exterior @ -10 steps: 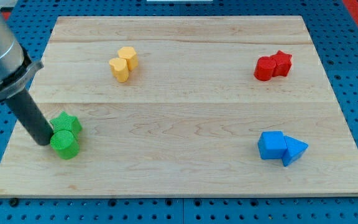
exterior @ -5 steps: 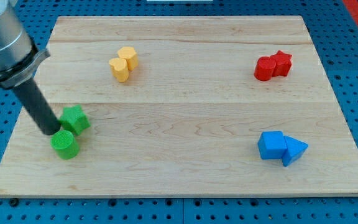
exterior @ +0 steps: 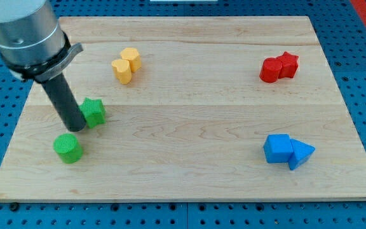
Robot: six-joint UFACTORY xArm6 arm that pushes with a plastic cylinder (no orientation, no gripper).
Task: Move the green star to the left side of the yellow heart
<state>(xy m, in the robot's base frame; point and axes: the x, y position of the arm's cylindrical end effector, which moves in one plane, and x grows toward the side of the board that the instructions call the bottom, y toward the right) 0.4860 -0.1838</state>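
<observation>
The green star (exterior: 94, 112) lies on the wooden board (exterior: 189, 127) at the view's left, below and left of the yellow pair. My tip (exterior: 75, 128) touches the star's lower left side. The yellow heart (exterior: 122, 70) sits at the view's upper left, touching a second yellow block (exterior: 131, 58) just above and right of it. A green cylinder (exterior: 67, 147) stands apart, below and left of the star and just below my tip.
Two red blocks (exterior: 279, 67) sit together at the view's upper right. A blue cube (exterior: 277, 148) and a blue triangular block (exterior: 301, 153) touch at the lower right. Blue pegboard surrounds the board.
My tip has moved up and to the right, pushing the green star away from the green cylinder toward the yellow blocks. The cylinder stayed in place.
</observation>
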